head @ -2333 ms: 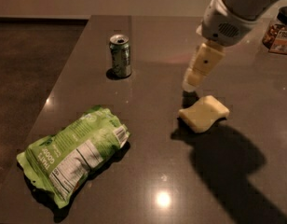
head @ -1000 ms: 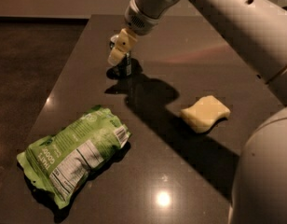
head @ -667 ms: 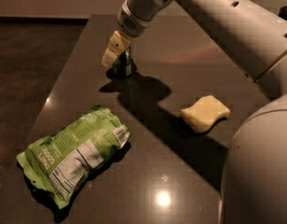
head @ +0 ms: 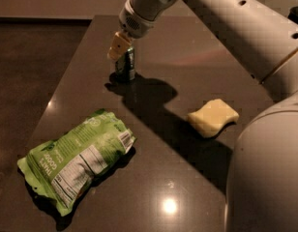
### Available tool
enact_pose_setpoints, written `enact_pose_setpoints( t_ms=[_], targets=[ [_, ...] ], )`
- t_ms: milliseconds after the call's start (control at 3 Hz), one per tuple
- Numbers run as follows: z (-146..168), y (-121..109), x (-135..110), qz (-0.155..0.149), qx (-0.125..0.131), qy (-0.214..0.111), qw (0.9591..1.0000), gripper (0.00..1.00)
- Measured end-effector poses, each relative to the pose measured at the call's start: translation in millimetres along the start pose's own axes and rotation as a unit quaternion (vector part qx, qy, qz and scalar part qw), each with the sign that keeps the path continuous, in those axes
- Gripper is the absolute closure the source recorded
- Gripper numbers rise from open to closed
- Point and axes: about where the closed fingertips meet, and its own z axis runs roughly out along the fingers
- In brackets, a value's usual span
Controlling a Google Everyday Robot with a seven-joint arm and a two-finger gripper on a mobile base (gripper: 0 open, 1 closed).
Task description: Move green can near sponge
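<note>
The green can (head: 126, 65) stands upright on the dark table (head: 154, 187), at the far left. My gripper (head: 119, 47) is right at the can's top, covering its upper part, with its pale yellow tip on the can's left side. The sponge (head: 213, 117), a pale yellow block with wavy edges, lies flat on the table to the right of the can and nearer the camera, well apart from it. My arm reaches from the right foreground across the view to the can.
A large crinkled green snack bag (head: 76, 158) lies at the table's near left. The table's left edge (head: 57, 95) runs close to the can. My arm's big white body (head: 270, 168) fills the right foreground.
My gripper swung from above the sponge leftward to the green can and has settled at the can's top. The can, sponge and bag have not moved.
</note>
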Motion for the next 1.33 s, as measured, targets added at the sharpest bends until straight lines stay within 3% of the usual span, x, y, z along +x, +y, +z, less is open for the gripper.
enact_pose_setpoints(
  t_ms=[333,667,1000,1333],
  targets=[
    [-19,-1,14,0.006,-0.001,0.001,1.0,0.64],
    [-50,-2,42,0.021,0.003,0.007,0.9997,0.87],
    [-88,-6,80,0.048,0.016,0.006,0.9987,1.0],
    [-126,-1,127,0.064,0.038,-0.007,0.9972,1.0]
  ],
)
